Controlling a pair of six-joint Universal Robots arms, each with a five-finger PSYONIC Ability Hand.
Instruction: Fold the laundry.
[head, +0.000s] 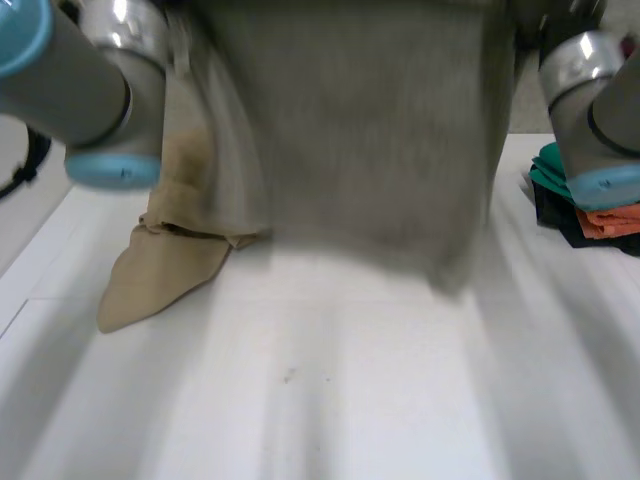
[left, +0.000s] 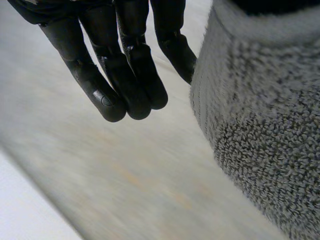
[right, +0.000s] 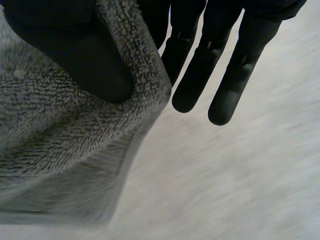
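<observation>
A grey towel (head: 370, 140) hangs lifted above the white table (head: 330, 400), spread between my two arms, its lower edge just over the tabletop. In the left wrist view my left hand (left: 125, 75) has one finger against the towel's (left: 265, 125) top edge; the other fingers hang straight beside it. My right hand (right: 220, 65) presses its thumb onto the towel's (right: 60, 150) other top corner, pinching it against a finger, while the remaining fingers point straight down.
A tan cloth (head: 160, 270) lies crumpled on the table at the left, partly behind the hanging towel. A stack of folded clothes (head: 590, 210) in green, orange and dark colours sits at the right edge.
</observation>
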